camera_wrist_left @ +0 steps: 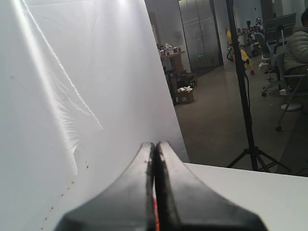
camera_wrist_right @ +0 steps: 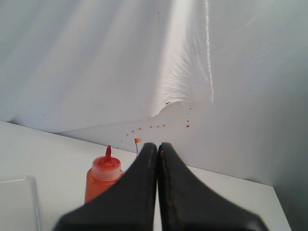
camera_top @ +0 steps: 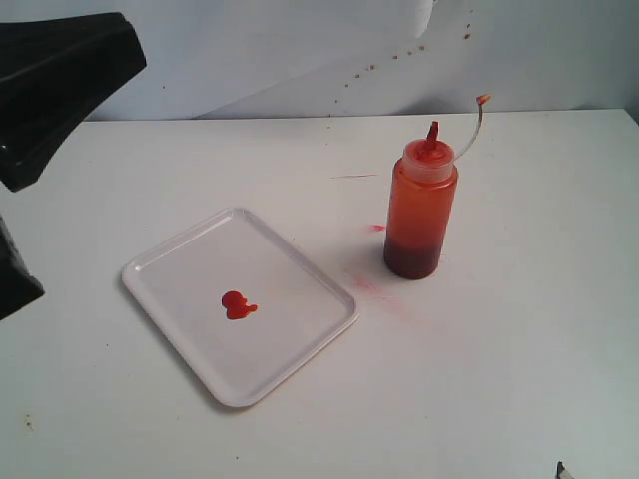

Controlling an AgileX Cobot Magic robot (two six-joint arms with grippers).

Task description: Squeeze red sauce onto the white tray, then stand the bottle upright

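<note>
The bottle [camera_top: 420, 210] stands upright on the table, right of the white tray [camera_top: 170, 259]; its tether with the tiny cap curls up to the right. A small blob of red sauce [camera_top: 237, 305] lies near the tray's middle. In the right wrist view the bottle [camera_wrist_right: 98, 180] shows beyond my right gripper [camera_wrist_right: 158, 147], which is shut with nothing in it and apart from the bottle. A corner of the tray [camera_wrist_right: 19, 204] shows there too. My left gripper [camera_wrist_left: 155, 145] is shut and empty, raised and facing the backdrop. In the exterior view only black parts of the left arm [camera_top: 55, 85] show.
Faint pink smears [camera_top: 371, 284] mark the table between tray and bottle. A white backdrop [camera_top: 300, 50] with small red specks stands behind the table. Beyond it the left wrist view shows a room with a black tripod [camera_wrist_left: 248, 120] and chairs.
</note>
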